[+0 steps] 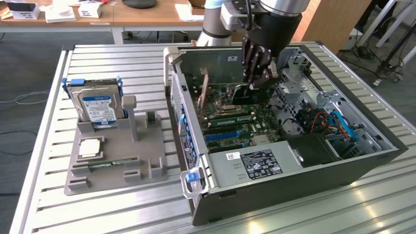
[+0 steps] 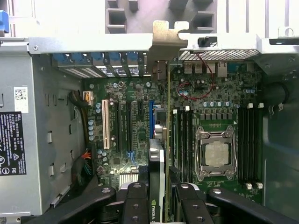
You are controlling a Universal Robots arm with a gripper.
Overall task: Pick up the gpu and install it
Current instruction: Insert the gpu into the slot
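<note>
My gripper (image 1: 258,84) reaches down into the open computer case (image 1: 293,195) and is shut on the gpu (image 1: 242,95), a thin dark card. In the wrist view the gpu (image 2: 158,163) stands on edge between my black fingers (image 2: 135,200), running from my gripper (image 2: 157,186) out to its silvery bracket (image 2: 166,42) at the case's rear slot wall. The card lies along the motherboard (image 2: 135,116) beside a blue slot, between the white slot and the RAM slots. Whether its edge sits in a slot I cannot tell.
On the slatted table, at the exterior view's left, a grey holder (image 1: 146,146) carries a silver blue-labelled hard drive (image 1: 97,105), a processor chip (image 1: 89,147) and a narrow RAM stick (image 1: 107,165). Inside the case are the power supply (image 1: 256,163), processor socket (image 2: 216,154) and coloured cables (image 1: 331,122).
</note>
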